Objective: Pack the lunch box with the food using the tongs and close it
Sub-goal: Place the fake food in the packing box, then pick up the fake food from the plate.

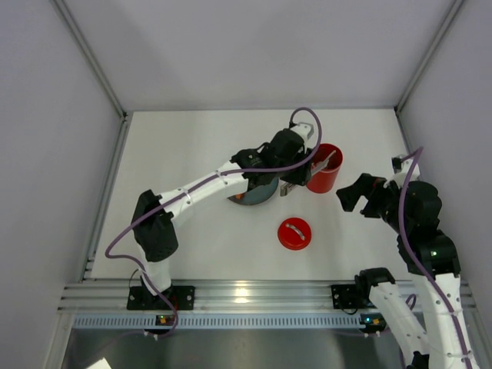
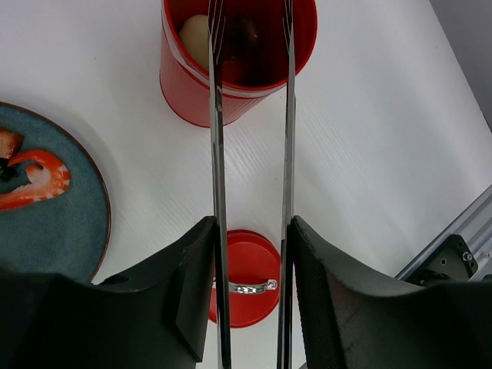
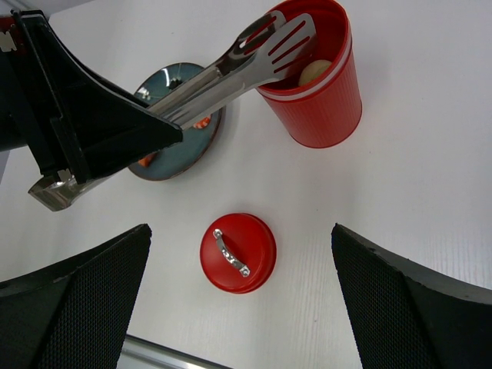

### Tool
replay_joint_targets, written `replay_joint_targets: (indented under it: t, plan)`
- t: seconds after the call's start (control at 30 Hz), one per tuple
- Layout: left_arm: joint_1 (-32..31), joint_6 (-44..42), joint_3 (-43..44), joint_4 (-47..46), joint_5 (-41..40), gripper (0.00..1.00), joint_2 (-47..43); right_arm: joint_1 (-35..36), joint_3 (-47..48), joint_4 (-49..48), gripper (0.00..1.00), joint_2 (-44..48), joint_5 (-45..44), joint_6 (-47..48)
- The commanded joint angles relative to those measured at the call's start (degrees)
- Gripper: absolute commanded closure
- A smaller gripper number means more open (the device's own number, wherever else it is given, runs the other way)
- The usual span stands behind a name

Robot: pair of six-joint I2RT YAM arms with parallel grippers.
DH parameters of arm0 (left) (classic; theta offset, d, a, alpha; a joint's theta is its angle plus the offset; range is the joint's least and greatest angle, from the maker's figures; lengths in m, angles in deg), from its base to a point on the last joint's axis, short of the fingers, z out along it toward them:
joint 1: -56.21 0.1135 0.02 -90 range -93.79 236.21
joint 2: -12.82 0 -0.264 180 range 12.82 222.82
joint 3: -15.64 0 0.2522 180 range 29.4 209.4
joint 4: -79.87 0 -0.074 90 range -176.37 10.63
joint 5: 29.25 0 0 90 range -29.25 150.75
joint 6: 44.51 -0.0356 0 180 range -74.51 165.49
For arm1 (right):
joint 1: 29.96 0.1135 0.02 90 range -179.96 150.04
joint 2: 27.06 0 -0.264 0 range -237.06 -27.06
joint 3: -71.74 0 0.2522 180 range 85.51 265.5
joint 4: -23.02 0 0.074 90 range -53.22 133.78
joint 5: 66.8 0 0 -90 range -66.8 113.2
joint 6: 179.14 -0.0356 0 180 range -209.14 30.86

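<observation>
Right gripper (image 3: 240, 227): spread wide, empty. Lid (image 1: 294, 233): nearest item, off the box, handle up. Left gripper (image 2: 252, 224): pinching the tongs (image 2: 216, 154), blades parted at the mouth of the lunch box (image 2: 200, 92). A beige piece (image 2: 196, 34) sits inside; a shrimp (image 2: 38, 177) lies on the plate (image 2: 69, 238).

Risks: a blade catching the rim on the way out could tip the tall box; a slack grip could drop the tongs.

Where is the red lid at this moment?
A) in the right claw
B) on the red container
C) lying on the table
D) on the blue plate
C: the lid lies handle-up on the table, apart from the open lunch box.
</observation>
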Motion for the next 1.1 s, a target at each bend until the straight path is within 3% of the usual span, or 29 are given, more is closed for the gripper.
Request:
replay_joint_targets:
  t: [0.0, 0.23, 0.6, 0.73, 0.87, 1.07]
  plan:
    - [0.0, -1.1, 1.7, -3.9, -0.2, 0.52, -0.8, -0.6, 0.6, -0.9, 0.0, 0.4, -0.1, 0.4]
    - [0.0, -1.9, 1.8, -4.2, -0.9, 0.52, -2.8, -0.6, 0.1, -0.9, 0.01, 0.6, -0.1, 0.4]
    - [-0.1, -3.0, -3.7, -5.5, -5.4, 0.52, -15.9, -0.6, -1.0, -1.8, 0.0, 0.7, 0.4, 0.1]
    - [-0.1, -0.7, -6.6, 0.7, -11.9, 0.51, -20.7, -0.6, -1.5, -2.3, 0.01, 0.8, 0.7, 0.0]
    - [0.0, 2.6, -7.7, 12.1, -24.6, 0.49, -23.7, -0.6, -1.8, -2.9, 0.01, 0.7, 1.3, -0.4]
    - [0.1, 8.1, -14.4, 20.5, -29.8, 0.5, -27.8, -0.5, -2.9, -4.3, 0.0, 0.7, 2.3, -1.1]
